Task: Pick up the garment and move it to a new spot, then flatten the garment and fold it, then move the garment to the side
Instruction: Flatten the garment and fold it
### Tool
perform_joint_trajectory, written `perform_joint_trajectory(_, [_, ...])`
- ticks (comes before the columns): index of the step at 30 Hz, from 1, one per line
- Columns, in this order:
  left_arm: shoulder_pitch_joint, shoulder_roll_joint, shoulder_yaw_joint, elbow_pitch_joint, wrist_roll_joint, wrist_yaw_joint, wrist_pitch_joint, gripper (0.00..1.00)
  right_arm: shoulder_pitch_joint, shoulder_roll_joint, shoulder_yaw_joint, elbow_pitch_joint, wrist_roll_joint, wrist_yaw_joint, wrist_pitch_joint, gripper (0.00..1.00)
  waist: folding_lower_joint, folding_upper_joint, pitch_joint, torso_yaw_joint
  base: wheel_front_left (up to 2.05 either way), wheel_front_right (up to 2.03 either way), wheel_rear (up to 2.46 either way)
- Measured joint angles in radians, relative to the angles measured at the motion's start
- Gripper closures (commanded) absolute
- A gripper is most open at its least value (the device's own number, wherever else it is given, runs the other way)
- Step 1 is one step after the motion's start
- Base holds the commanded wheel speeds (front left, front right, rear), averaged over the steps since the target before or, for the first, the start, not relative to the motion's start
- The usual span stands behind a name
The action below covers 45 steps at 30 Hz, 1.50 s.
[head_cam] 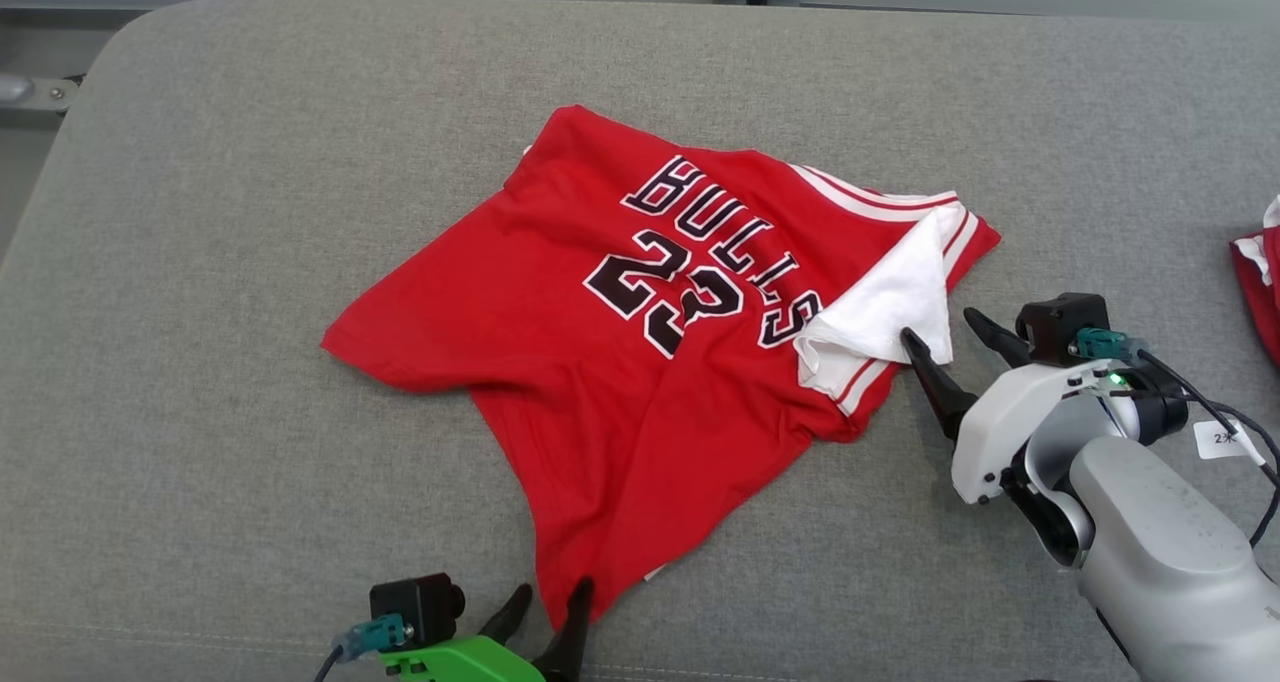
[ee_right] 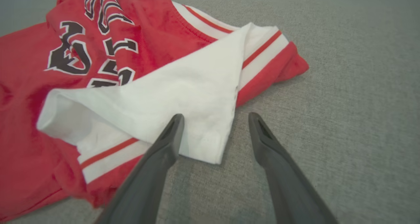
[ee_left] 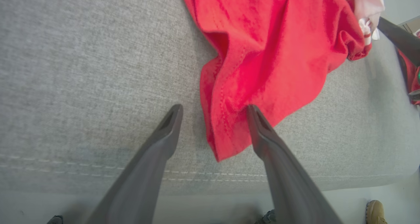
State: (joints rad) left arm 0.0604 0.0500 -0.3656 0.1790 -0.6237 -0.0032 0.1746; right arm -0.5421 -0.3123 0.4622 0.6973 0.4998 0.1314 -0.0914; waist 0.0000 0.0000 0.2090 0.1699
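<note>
On the grey fabric tabletop (head_cam: 200, 262), near its middle, the red jersey (head_cam: 620, 362) lies spread out with the print "BULLS" and "23" facing up. It sits at a slant to the front edge and it is not flat: I see folds in the lower part, and at the right side a white flap (head_cam: 890, 302) is turned back over the red cloth, next to the red and white stripes.

I see my left pincer (head_cam: 550, 602) at the bottom of the head view, at the lowest corner of the jersey. Its fingers stand wide apart and it holds nothing. From the left wrist camera, this corner lies between the two fingers; the right finger tip is over the red cloth and the left one is over bare grey fabric. I cannot tell if the tip really presses the cloth.

My right pincer (head_cam: 940, 324) is at the right side of the jersey, also spread wide and holding nothing. From its wrist camera, the left finger is over the corner of the white flap and the right finger is over bare tabletop, just beside the flap.

At the right edge of the head view lies another red cloth (head_cam: 1262, 282), well apart from the jersey. A tan shoe (ee_left: 375, 211) stands on the floor beyond the stitched front edge.
</note>
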Motion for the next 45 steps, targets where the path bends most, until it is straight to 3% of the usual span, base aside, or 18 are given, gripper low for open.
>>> perform_joint_trajectory(12, [-0.011,0.002,-0.008,0.04,-0.001,-0.002,-0.007,0.0,-0.016,-0.023,0.084,0.025,0.086,0.0,-0.022,0.0,0.0,0.0,-0.004,-0.006,0.0,0.0,0.0])
perform_joint_trajectory(15, [-0.014,0.002,-0.022,0.047,-0.014,-0.016,0.01,0.0,-0.023,-0.027,0.104,0.031,0.111,0.0,-0.025,0.18,0.0,0.0,-0.001,-0.008,0.0,0.0,0.0])
perform_joint_trajectory(16, [-0.016,0.002,-0.024,0.049,-0.018,-0.019,0.011,0.0,-0.025,-0.029,0.11,0.033,0.117,0.0,-0.025,0.32,0.0,0.0,-0.001,-0.008,0.0,0.0,0.0])
perform_joint_trajectory(17, [-0.016,0.002,-0.024,0.052,-0.027,-0.022,0.011,0.06,-0.026,-0.03,0.115,0.034,0.124,0.0,-0.024,0.47,0.0,0.0001,-0.001,-0.008,0.0,0.0,0.0])
perform_joint_trajectory(19, [-0.02,0.002,-0.022,0.062,-0.036,-0.022,0.007,0.24,-0.029,-0.032,0.125,0.036,0.139,0.0,-0.024,0.57,0.0,0.0,-0.001,-0.011,0.0,0.0,0.0])
perform_joint_trajectory(20, [-0.023,0.002,-0.022,0.067,-0.036,-0.021,0.0,0.62,-0.032,-0.034,0.128,0.035,0.15,0.0,-0.024,0.75,0.0,0.0,-0.002,-0.012,0.0,0.0,0.0])
perform_joint_trajectory(21, [-0.026,0.002,-0.021,0.072,-0.038,-0.022,-0.004,1.0,-0.037,-0.036,0.131,0.031,0.162,0.0,-0.028,1.0,0.0,0.0,-0.003,-0.013,0.0,0.0,0.0])
perform_joint_trajectory(26, [-0.046,0.004,-0.006,0.066,-0.073,-0.049,-0.019,1.0,-0.044,-0.067,0.143,-0.018,0.242,0.0,-0.047,1.0,0.0,0.0,-0.014,-0.027,0.0,0.0,0.0])
perform_joint_trajectory(30, [-0.053,0.02,0.04,-0.048,-0.128,-0.066,-0.026,1.0,-0.039,-0.125,0.093,-0.151,0.347,0.0,-0.07,1.0,0.0,0.0,-0.026,-0.039,0.0,0.0,0.0])
perform_joint_trajectory(38, [-0.097,0.134,0.157,-0.436,-0.185,-0.049,0.047,1.0,-0.038,-0.3,-0.137,-0.493,0.472,0.0,-0.05,1.0,0.0,0.0,-0.015,-0.096,0.0,0.0,0.0])
perform_joint_trajectory(45, [-0.367,0.23,0.195,-0.607,-0.215,-0.035,0.224,1.0,-0.106,-0.33,-0.365,-0.69,0.493,-0.001,0.089,1.0,0.0,0.0,0.051,-0.12,0.0,0.0,0.0])
